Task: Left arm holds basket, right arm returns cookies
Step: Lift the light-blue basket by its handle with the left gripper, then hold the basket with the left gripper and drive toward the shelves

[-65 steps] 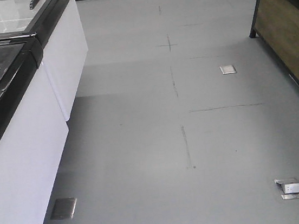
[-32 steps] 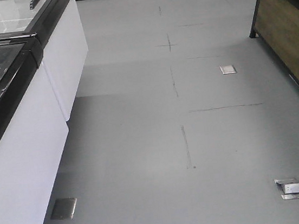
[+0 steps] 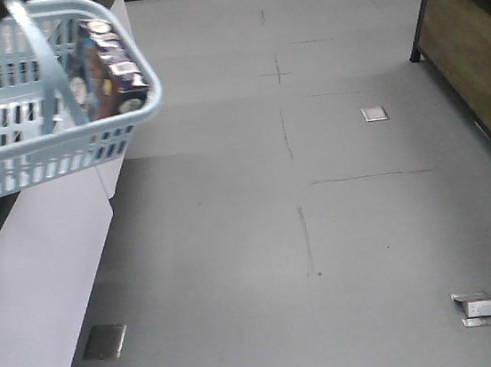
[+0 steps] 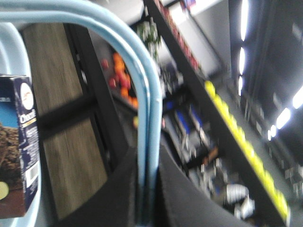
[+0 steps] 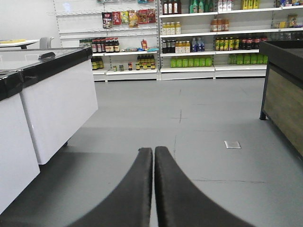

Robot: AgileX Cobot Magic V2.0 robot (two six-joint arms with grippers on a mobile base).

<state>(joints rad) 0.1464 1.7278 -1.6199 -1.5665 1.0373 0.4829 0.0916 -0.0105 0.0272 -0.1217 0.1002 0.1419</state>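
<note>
The blue basket (image 3: 46, 163) is new in the front view. It hangs in the air above the white freezer (image 3: 49, 261), where the picture from a moment ago has only freezer and floor. The cookie box (image 3: 111, 70) lies inside it, on the side away from the freezer. The left gripper (image 4: 147, 194) seems to pinch the basket handle (image 4: 144, 118), but that view is blurry. The right gripper (image 5: 154, 189) is pressed closed, holding nothing. So the basket is up, and the cookies are not yet out
</note>
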